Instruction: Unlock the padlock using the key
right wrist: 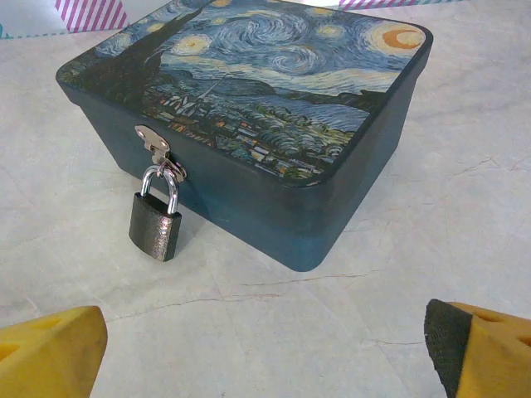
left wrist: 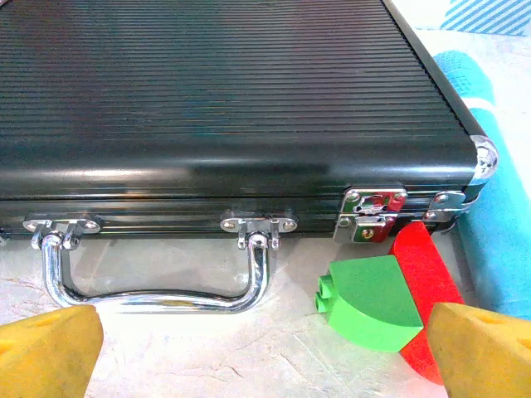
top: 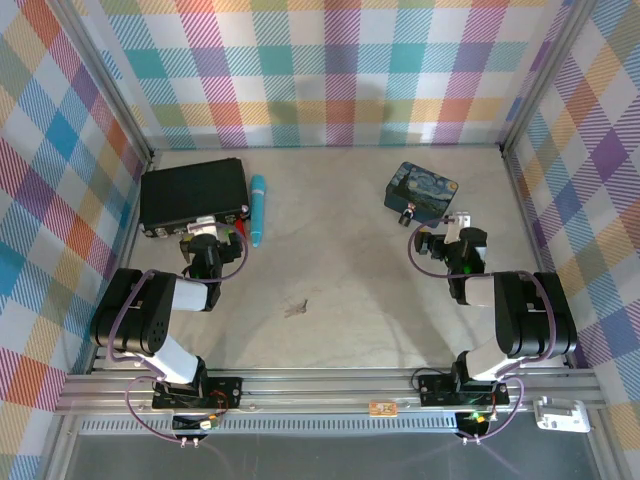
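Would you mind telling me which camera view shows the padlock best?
The right wrist view: the padlock hangs close and sharp from the hasp of the Starry Night box, shackle closed. In the top external view the padlock is just a tiny dark speck at the box's near side.

On the table [top: 350, 280], the case [top: 193, 195] lies at the far left, and the cylinder [top: 258, 210] lies just beside its right side. Two blocks are before the near right corner of the case, the first block [left wrist: 369, 300] lying partly on the second block [left wrist: 427, 265]. The box [top: 420, 192] stands at the far right, well apart from the case. The padlock [right wrist: 156, 224] hangs on the latch [right wrist: 153, 145] at the near wall of the box. The key [top: 297, 308] lies alone near the middle, closer to the arm bases than both.
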